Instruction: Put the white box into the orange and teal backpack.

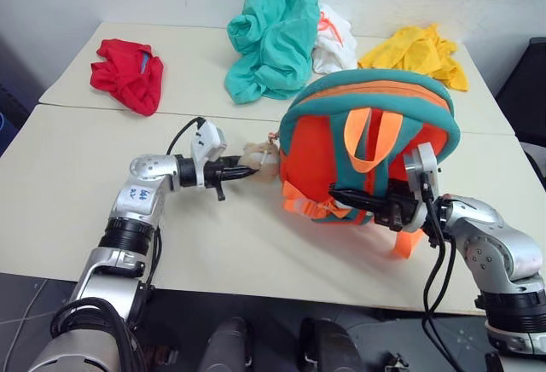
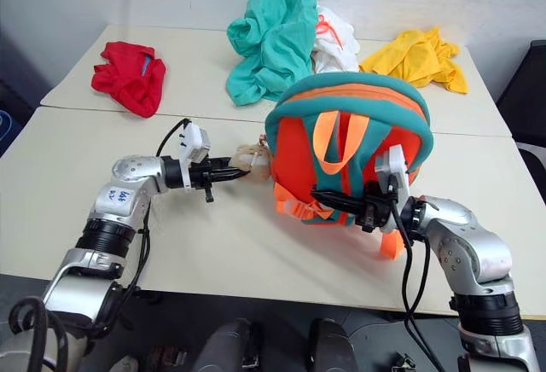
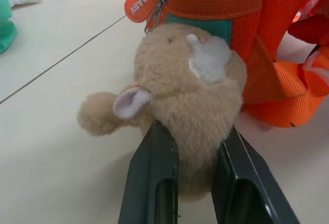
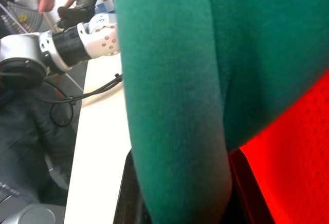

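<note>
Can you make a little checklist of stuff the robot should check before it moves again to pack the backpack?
1. Left gripper has something: ok. It is shut on the plush animal hanging at the side of the backpack.
2. Right gripper has the backpack: ok. It is shut on the backpack's teal strap.
3. Backpack standing up on the table: ok.
4. Backpack open for packing: cannot tell.
5. White box ready to grab: not ok, I can't spot it among the cloth heaps.
6. Cloth heaps (red, teal, yellow) out of the way: ok, they lie behind the backpack.
</note>
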Available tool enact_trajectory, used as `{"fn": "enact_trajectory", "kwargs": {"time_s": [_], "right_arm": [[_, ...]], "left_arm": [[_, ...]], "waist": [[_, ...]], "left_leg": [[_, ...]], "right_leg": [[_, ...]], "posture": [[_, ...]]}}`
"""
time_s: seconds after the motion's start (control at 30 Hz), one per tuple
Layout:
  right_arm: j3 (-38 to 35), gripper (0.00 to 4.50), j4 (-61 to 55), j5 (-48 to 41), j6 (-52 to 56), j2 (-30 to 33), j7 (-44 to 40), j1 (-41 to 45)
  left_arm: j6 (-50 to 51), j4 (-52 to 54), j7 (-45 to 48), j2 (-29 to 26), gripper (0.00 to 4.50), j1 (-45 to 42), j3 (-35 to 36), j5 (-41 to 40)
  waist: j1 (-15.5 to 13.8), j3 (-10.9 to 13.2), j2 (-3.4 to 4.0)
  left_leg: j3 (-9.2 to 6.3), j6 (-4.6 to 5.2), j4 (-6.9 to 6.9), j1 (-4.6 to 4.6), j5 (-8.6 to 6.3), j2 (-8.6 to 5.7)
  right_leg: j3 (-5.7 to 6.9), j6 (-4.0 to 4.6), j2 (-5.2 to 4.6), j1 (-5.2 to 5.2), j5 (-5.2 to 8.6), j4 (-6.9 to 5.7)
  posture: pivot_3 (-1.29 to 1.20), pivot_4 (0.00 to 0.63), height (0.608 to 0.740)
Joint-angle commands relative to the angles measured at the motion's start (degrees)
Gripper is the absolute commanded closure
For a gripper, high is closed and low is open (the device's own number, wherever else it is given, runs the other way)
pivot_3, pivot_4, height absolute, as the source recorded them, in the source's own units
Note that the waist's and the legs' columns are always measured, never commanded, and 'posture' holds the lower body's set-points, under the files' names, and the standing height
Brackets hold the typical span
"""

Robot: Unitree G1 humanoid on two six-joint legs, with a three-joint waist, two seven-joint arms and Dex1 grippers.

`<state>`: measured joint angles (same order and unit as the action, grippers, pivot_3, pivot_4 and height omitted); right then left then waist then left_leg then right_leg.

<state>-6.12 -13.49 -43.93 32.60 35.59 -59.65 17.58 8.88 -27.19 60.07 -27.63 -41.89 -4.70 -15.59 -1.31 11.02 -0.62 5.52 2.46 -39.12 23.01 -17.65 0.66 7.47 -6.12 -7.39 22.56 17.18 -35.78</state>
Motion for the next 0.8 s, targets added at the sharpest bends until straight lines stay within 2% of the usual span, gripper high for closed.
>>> {"fn": "enact_trajectory", "kwargs": {"time_s": [0.03, 0.1, 0.17, 0.3, 0.37, 0.4, 0.43, 0.53, 0.63, 0.8], "right_arm": [[-2.78, 4.12, -2.17, -0.21, -1.67, -0.14, 1.59, -0.92], [-3.49, 3.45, -1.99, 0.87, -3.41, 0.8, 0.41, -1.75], [-7.36, 2.73, -1.47, -0.26, -4.91, 1.13, 0.67, -3.02], [-12.74, 1.42, 0.84, 4.54, -9.41, 11.06, -8.24, -11.15], [-15.31, 0.68, 4.87, 7.52, -14.43, 14.76, -11.81, -14.4], [-16.67, 0.34, 7.67, 9.32, -17.78, 16.11, -13.33, -15.62], [-17.62, 0.03, 10.03, 10.74, -20.33, 17.09, -14.55, -16.58], [-18.43, 0.03, 18.7, 16.31, -30.97, 19.19, -18.21, -18.46], [-18.8, 0.03, 26.69, 17.03, -36.08, 18.92, -19.24, -15.25], [-15.61, 0.03, 32.87, 19.43, -41.51, 18.49, -20.83, -10.75]], "left_arm": [[5.01, 7.38, 1.4, -1.4, 3.35, 4.86, 1.98, -3.2], [7.4, 12.01, 1.81, -3.28, 2.79, 7.3, 3.76, -4.93], [7.54, 16.58, 3.25, -6.84, 2.11, 11.14, 6.65, -6.6], [8.19, 22.28, 8.19, -15.56, 0.88, 20.64, 14.6, -10.98], [6.29, 24.12, 8.65, -18.96, 0.19, 26.14, 18.05, -10.63], [5.28, 25.57, 8.29, -20.24, 0.0, 29.36, 20.17, -10.25], [4.71, 26.65, 7.49, -21.09, 0.0, 31.79, 21.86, -9.83], [3.81, 28.98, 4.9, -22.16, 0.0, 37.69, 26.17, -8.86], [-1.62, 28.72, 4.7, -23.08, 0.0, 43.36, 28.88, -6.1], [-2.42, 29.17, 3.16, -23.14, 0.0, 44.44, 29.86, -6.6]], "waist": [[0.17, 0.0, 0.0], [0.33, 0.0, 0.0], [0.46, 0.0, 0.0], [0.61, 0.02, 0.04], [0.62, 0.02, 0.04], [0.6, 0.02, 0.04], [0.51, 0.02, 0.04], [0.16, 0.03, 0.05], [0.35, 0.05, 0.09], [0.92, 0.12, 0.22]], "left_leg": [[0.02, 0.0, 0.01, -0.01, 0.0, 0.0], [0.0, 0.0, 0.01, 0.0, 0.0, 0.02], [-0.02, 0.0, 0.02, 0.01, 0.0, 0.02], [-0.03, 0.0, 0.05, 0.02, -0.02, 0.03], [-0.04, 0.02, 0.12, 0.01, -0.07, 0.05], [-0.03, 0.02, 0.11, -0.01, -0.08, 0.05], [-0.02, 0.03, 0.11, -0.05, -0.08, 0.05], [0.0, 0.04, 0.1, -0.19, -0.18, 0.04], [0.04, -0.05, 0.13, -0.25, -0.26, 0.11], [0.26, -0.11, 0.25, -0.52, -0.29, 0.15]], "right_leg": [[-0.02, 0.0, -0.01, 0.01, 0.0, 0.0], [-0.03, 0.0, -0.03, 0.02, 0.0, 0.0], [-0.02, 0.0, -0.04, 0.02, 0.0, 0.0], [-0.06, 0.01, -0.16, 0.02, 0.0, 0.05], [-0.1, 0.01, -0.22, -0.01, 0.0, 0.18], [-0.08, 0.0, -0.23, -0.05, 0.0, 0.2], [-0.07, 0.0, -0.23, -0.07, 0.0, 0.2], [-0.29, 0.0, -0.41, -0.15, 0.0, 0.32], [-0.65, 0.03, -0.39, -0.12, 0.01, 0.33], [-0.87, 0.15, -0.4, -0.13, 0.08, 0.22]], "posture": [[0.0, 0.15, 0.74], [0.0, 0.15, 0.74], [0.0, 0.15, 0.74], [0.0, 0.15, 0.74], [0.0, 0.15, 0.74], [0.0, 0.15, 0.74], [0.0, 0.15, 0.74], [0.0, 0.15, 0.74], [0.0, 0.15, 0.74], [0.0, 0.15, 0.74]]}}
